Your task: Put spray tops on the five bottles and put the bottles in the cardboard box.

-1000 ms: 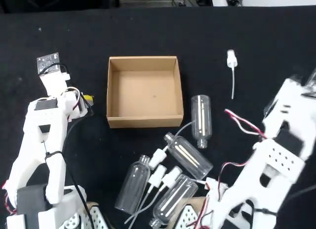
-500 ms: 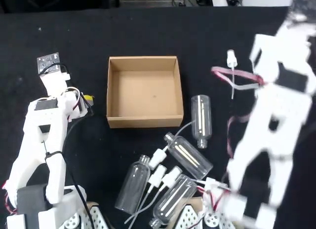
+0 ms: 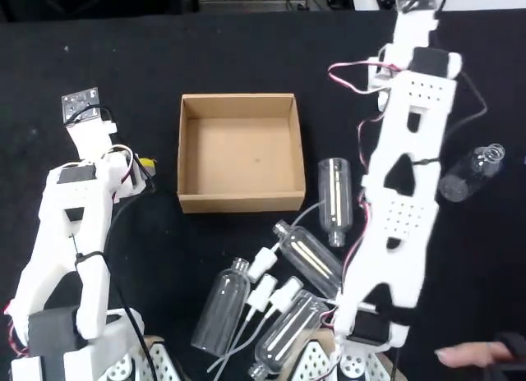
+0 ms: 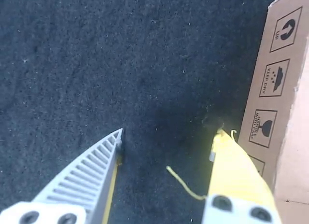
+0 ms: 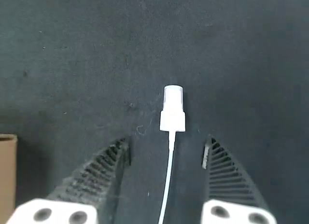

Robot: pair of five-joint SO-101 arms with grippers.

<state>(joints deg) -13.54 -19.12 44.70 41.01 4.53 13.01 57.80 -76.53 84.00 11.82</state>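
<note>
Right gripper [image 5: 166, 146] spread wide astride the spray top [image 5: 172, 113] tube; left gripper [image 4: 169, 133] gaping beside the icon-printed cardboard box [image 4: 285, 89].

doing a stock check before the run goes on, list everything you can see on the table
cardboard box: one, brown, open and empty, mid-table
bottles: five, clear, lying down; four clustered between the box and the arm bases, one apart at the far right
spray tops: white, with thin tubes; one alone on the cloth, at least three among the clustered bottles
cloth: one, black, covers the table
left arm: white, left of the box; left tool open, beside the box's outer wall
right arm: white, stretched along the right side; right tool open, either side of the lone top's tube
</note>
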